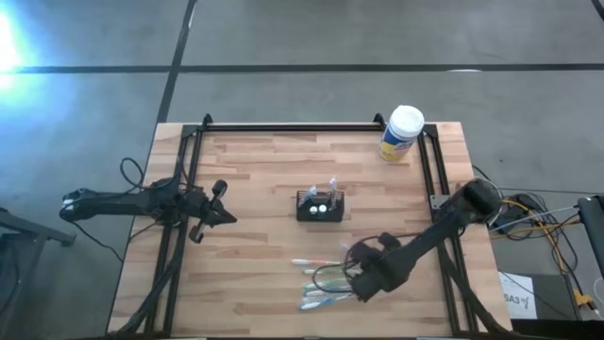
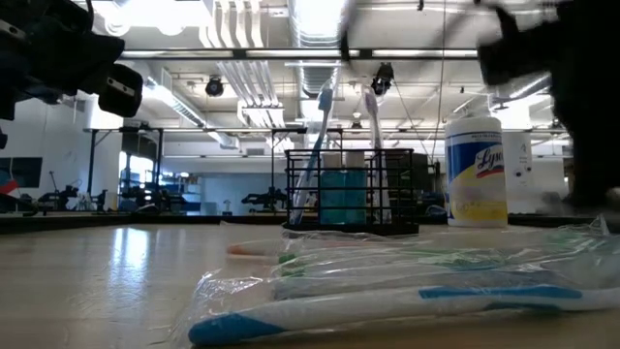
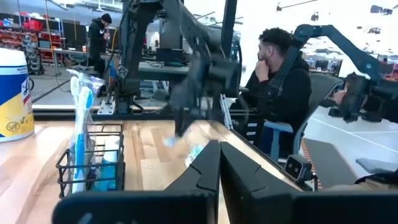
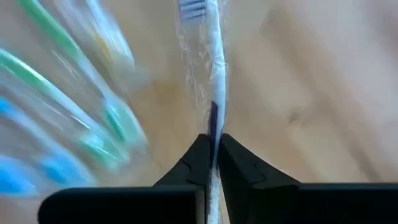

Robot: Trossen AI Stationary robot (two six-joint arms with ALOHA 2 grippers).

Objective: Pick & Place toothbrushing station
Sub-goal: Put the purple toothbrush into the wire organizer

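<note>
A: Where is the toothbrushing station [image 1: 320, 205]?

B: Centre of the high view on the worktop [image 1: 255, 170], upright, two brushes standing in it.

A: And the right end effector [image 1: 361, 280]?

B: Lower right of centre, fingers pinched on a wrapped toothbrush [image 4: 208, 81] among the loose ones. The caddy lies up and left of it.

A: The left end effector [image 1: 219, 203]?

B: It waits left of the caddy, fingers together and empty. It looks about as near.

Yellow canister [image 1: 402, 133] at table [image 1: 255, 236] far corner; seated person [image 3: 281, 93] beyond.
</note>
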